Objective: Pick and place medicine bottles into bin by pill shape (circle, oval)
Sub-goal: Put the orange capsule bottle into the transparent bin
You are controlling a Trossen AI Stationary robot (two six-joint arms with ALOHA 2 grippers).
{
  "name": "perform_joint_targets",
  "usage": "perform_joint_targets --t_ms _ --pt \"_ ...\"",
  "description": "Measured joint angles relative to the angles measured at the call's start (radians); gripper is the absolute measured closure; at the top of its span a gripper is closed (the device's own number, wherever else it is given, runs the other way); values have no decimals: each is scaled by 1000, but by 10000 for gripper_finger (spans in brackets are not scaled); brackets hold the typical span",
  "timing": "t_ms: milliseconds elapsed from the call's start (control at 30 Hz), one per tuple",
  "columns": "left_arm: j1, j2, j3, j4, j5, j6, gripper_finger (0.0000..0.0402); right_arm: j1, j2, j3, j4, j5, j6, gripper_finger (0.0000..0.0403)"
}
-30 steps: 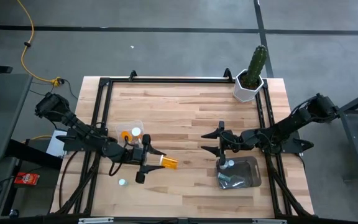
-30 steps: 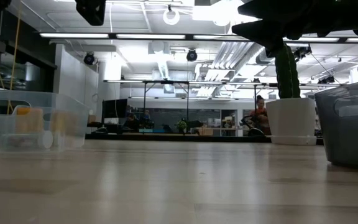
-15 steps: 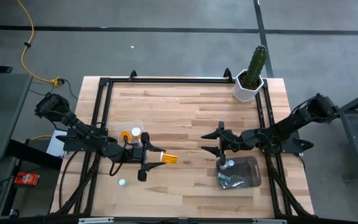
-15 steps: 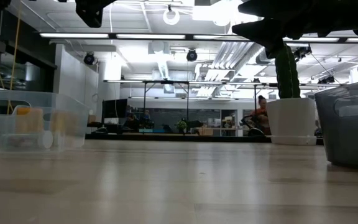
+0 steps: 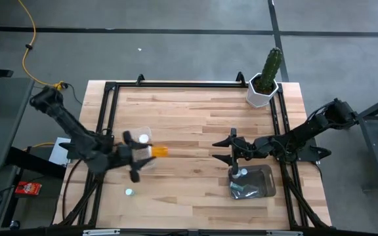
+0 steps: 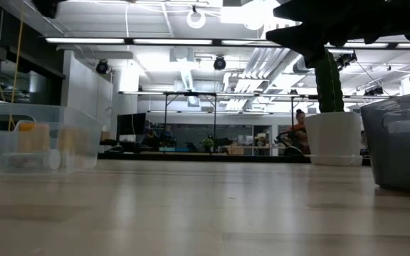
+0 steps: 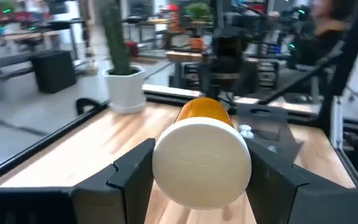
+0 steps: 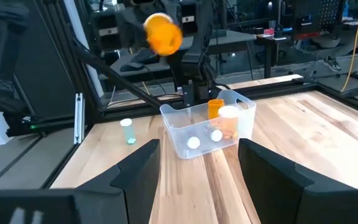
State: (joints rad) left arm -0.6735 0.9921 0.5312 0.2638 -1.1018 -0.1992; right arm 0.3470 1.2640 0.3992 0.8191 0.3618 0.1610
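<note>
My left gripper (image 5: 146, 155) is shut on an orange medicine bottle (image 5: 160, 151) with a white cap, in the air at the right side of the clear bin (image 5: 138, 136). The bottle also shows in the right wrist view (image 8: 162, 34). The clear bin (image 8: 207, 127) holds orange bottles (image 8: 227, 121). A pale green bottle (image 5: 128, 192) stands on the table nearer the front edge. My right gripper (image 5: 226, 149) is open and empty, just beyond the dark bin (image 5: 251, 182), which holds pale bottles (image 5: 243, 174). My left gripper pinches the orange bottle at its white cap end (image 7: 202, 163) between its two fingers (image 7: 132, 171). The fingers come level from the table's left and lie along the bottle. The bottle lies level, its orange bottom (image 5: 164, 151) toward the table's right, lifted clear of the table.
A white pot with a green cactus (image 5: 266, 82) stands at the far right corner. A black frame (image 5: 176, 84) runs around the wooden table top. Bare wood lies between the two bins (image 5: 189, 131).
My left gripper has carried the orange bottle toward the table's left and far edges, up to the clear bin. The bottle has stayed level in the hold and clear of the table.
</note>
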Motion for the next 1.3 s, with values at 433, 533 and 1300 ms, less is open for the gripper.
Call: perform_joint_targets --t_ms 433,533,1300 --pt "19 -140 177 -825 301 -636 206 0 0 0 0 8 14 192" --pt "76 -74 256 -968 439 -666 206 0 0 0 0 9 14 192" --pt "311 310 389 -1471 892 -658 206 0 0 0 1 14 14 192"
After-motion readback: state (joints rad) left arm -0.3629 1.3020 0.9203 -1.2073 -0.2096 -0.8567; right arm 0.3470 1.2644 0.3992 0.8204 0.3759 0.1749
